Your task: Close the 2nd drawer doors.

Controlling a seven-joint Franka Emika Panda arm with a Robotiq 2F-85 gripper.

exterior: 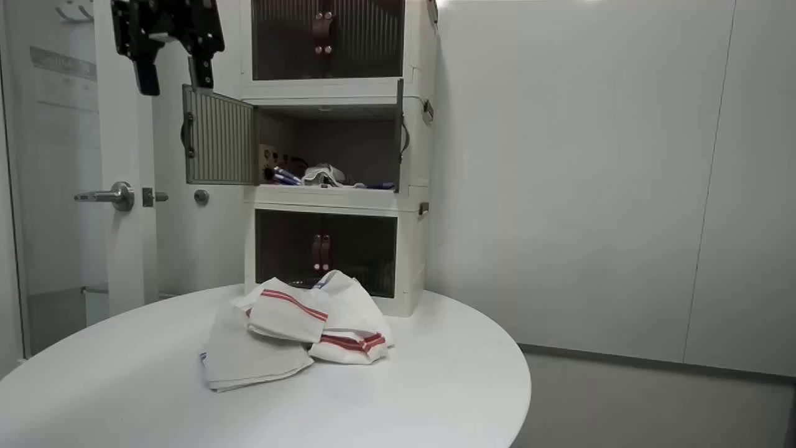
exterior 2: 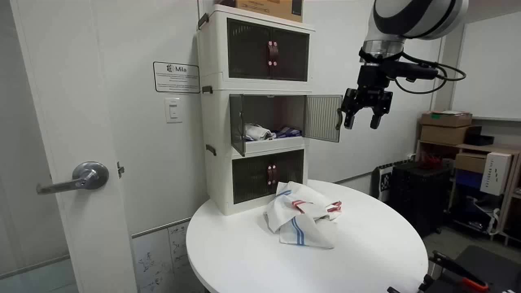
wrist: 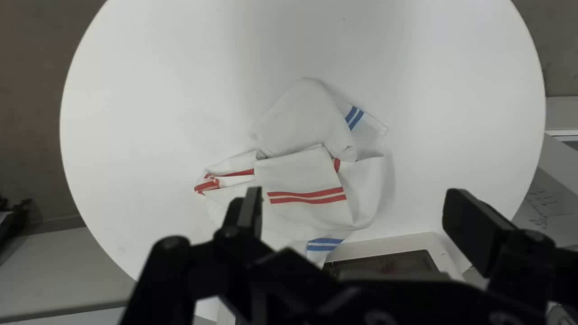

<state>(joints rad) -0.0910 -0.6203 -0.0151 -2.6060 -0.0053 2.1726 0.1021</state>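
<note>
the middle-tier doors (exterior 2: 322, 118) are both swung out wide on the white cabinet (exterior 2: 217, 118), second of its three tiers, and the whole thing stands on the round white table (exterior 2: 252, 256). in an exterior view i get the ribbed face of one panel (exterior: 221, 140) while the other panel (exterior: 399, 112) is pretty much edge-on to the camera.

my gripper (exterior 2: 362, 122) hangs in the air above table height, fingers (wrist: 469, 225) pointing down and spread well apart; on the wrist view there's a wide gap between them. in an exterior view it shows up right beside one middle door's handle (exterior 2: 339, 118), but working remote i can't tell the depth, so i won't call whether they touch.

the top-tier doors (exterior 2: 248, 51) and bottom-tier doors (exterior 2: 250, 179) are closed, each pair with dark red strap handles (exterior 2: 275, 53) side by side in the middle. inside the middle compartment (exterior 2: 264, 110) there's a white bundle (exterior 2: 257, 132) and something blue (exterior 2: 288, 132).

down on the table there's a messy heap of white cloth (wrist: 302, 176) with red and blue stripes, in front of the cabinet, and it covers part of the bottom-tier doors in both exterior views. a cardboard box (exterior 2: 270, 8) sits on top of the cabinet. over to the side i can see a white room door (exterior 2: 93, 228) with a silver lever (exterior 2: 91, 176).
</note>
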